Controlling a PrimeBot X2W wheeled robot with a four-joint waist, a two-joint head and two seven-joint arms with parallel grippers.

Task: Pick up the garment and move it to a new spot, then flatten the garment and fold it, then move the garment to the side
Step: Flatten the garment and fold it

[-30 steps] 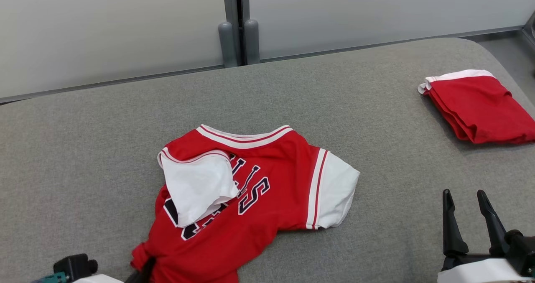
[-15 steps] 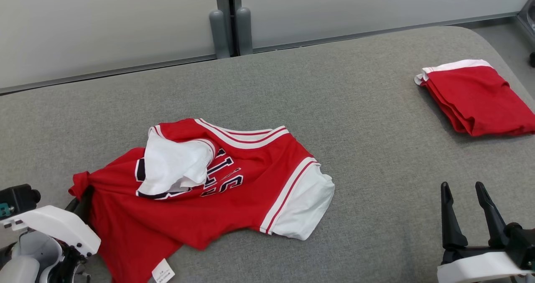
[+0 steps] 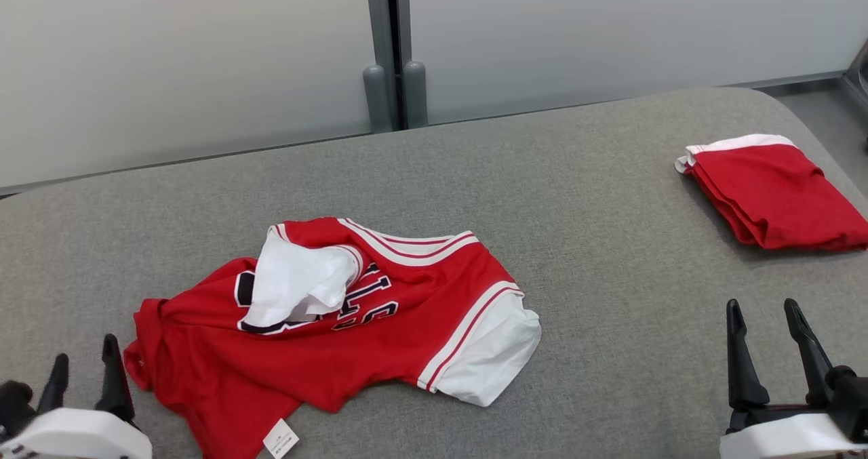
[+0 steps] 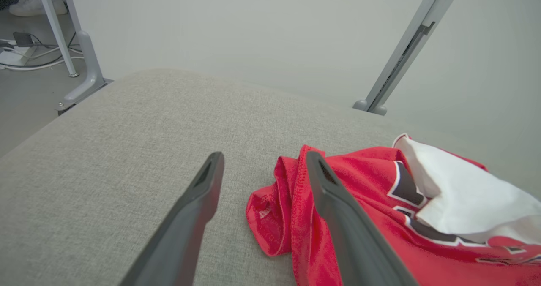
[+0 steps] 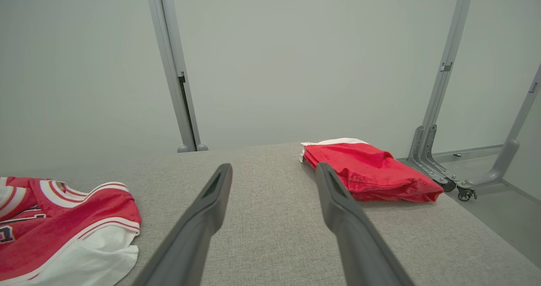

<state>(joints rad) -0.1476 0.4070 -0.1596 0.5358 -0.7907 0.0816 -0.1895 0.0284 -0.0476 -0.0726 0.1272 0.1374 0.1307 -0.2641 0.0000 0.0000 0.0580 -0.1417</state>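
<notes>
The left gripper point(image 4: 264, 157) hovers over a grey cushion point(image 4: 127, 125), its two dark fingers spread apart with only bare fabric between them. A red jersey point(image 4: 363, 184) lies crumpled at the right, its bunched hem just behind the right-hand finger; whether they touch cannot be told. A white sleeve point(image 4: 456, 189) is flopped over dark lettering on the jersey. Beyond the cushion stands a pale wall with a slanting metal post point(image 4: 405, 45). At upper left are a grey frame leg point(image 4: 80, 66), cables point(image 4: 25, 58) on the floor and a shoe point(image 4: 25, 7).
</notes>
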